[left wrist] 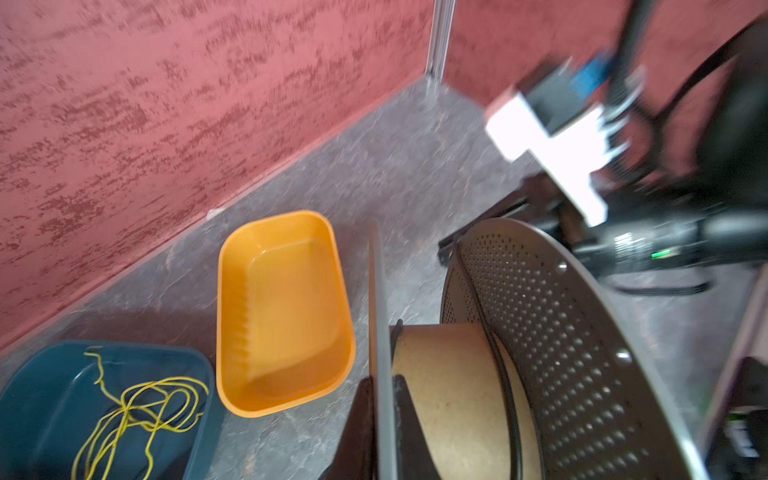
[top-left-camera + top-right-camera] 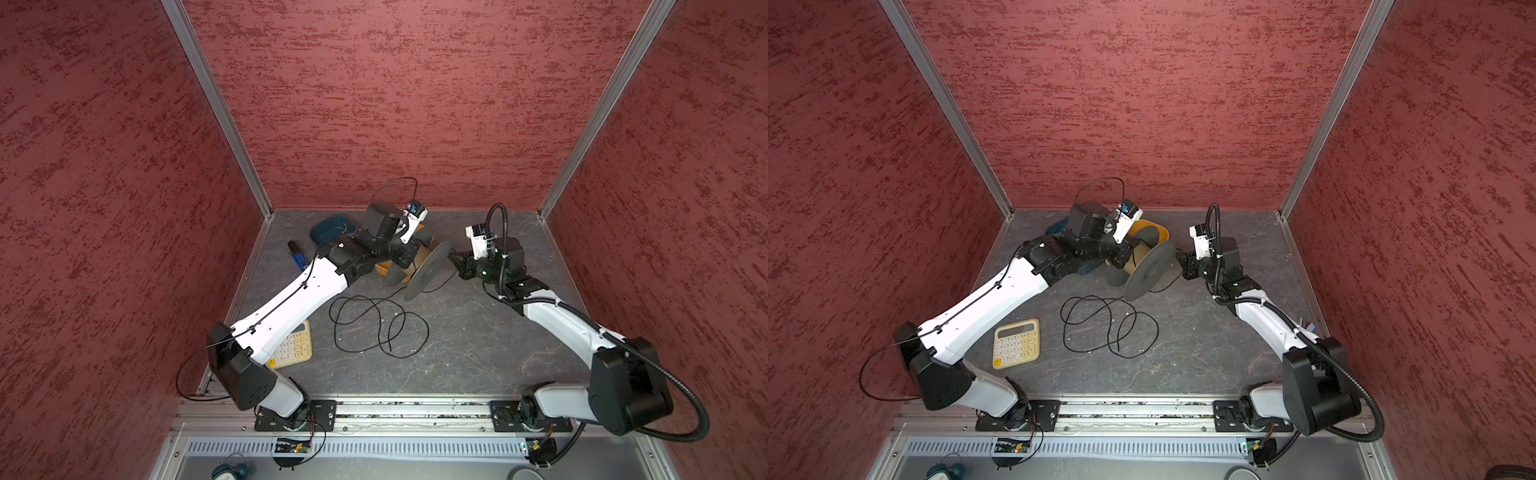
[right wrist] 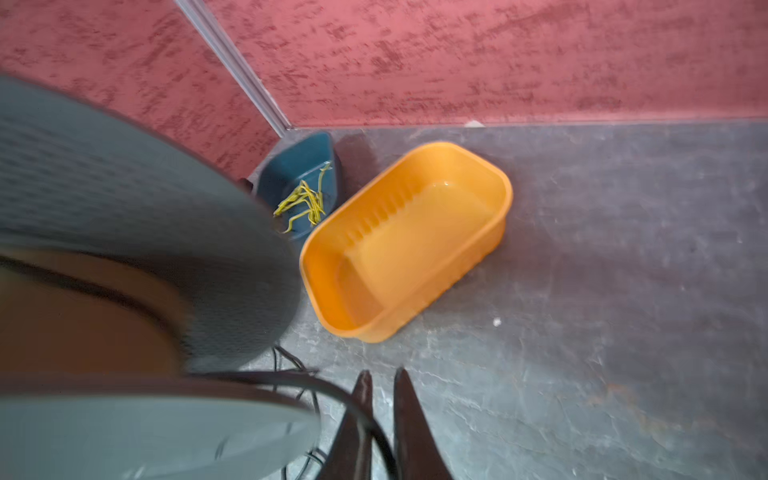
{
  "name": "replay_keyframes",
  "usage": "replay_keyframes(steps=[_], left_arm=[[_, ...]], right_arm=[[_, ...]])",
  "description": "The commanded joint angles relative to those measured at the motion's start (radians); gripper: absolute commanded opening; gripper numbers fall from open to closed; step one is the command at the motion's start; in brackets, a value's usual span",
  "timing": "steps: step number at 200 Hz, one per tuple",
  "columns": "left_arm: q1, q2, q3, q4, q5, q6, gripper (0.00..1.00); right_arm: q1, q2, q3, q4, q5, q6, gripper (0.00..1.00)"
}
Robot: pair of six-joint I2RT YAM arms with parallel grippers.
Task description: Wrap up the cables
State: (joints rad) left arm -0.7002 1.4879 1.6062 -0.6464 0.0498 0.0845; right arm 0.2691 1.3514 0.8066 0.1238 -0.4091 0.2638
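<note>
Noted left gripper [image 1: 380, 384] clamped tight on one flange of the grey perforated plastic spool [image 2: 428, 270] with brown cardboard core, tilted beside the orange plastic tray [image 3: 407, 237]. Found right gripper [image 3: 383, 372] narrowly parted, long thin black cord [image 3: 320, 387] running loose between its fingers. Recorded one turn on the core, remainder looped on the grey counter [image 2: 478, 353] before the spool.

The thin black cable [image 2: 379, 332] is lying in loose, overlapping loops on the floor below both grippers. One strand is wrapping the spool [image 1: 561, 332] core beside the left gripper [image 1: 383, 379]. It is also running between the fingers of the right gripper [image 3: 382, 374].
</note>
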Motion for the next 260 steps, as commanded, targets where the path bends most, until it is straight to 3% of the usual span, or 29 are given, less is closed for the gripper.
replay_keyframes(steps=[1, 52, 91, 122, 165, 216, 260], left_arm=[[0.030, -0.053, 0.092, 0.069, 0.076, -0.073, 0.00], [0.094, -0.013, 0.162, 0.123, 0.152, -0.233, 0.00], [0.115, 0.051, 0.249, 0.124, 0.156, -0.298, 0.00], [0.123, 0.092, 0.311, 0.119, 0.156, -0.335, 0.00], [0.111, 0.113, 0.338, 0.113, 0.125, -0.353, 0.00], [0.094, 0.102, 0.327, 0.115, 0.088, -0.374, 0.00], [0.082, 0.084, 0.309, 0.123, 0.059, -0.392, 0.00]], right_arm=[[-0.025, 0.000, -0.046, 0.092, 0.006, 0.084, 0.21], [-0.023, -0.049, -0.178, 0.277, -0.064, 0.188, 0.38], [-0.010, -0.080, -0.286, 0.438, -0.067, 0.265, 0.57], [0.050, -0.113, -0.374, 0.558, -0.013, 0.279, 0.73], [0.147, -0.059, -0.432, 0.765, 0.082, 0.285, 0.82], [0.268, 0.186, -0.410, 1.093, 0.236, 0.302, 0.82], [0.329, 0.457, -0.389, 1.498, 0.367, 0.403, 0.70]])
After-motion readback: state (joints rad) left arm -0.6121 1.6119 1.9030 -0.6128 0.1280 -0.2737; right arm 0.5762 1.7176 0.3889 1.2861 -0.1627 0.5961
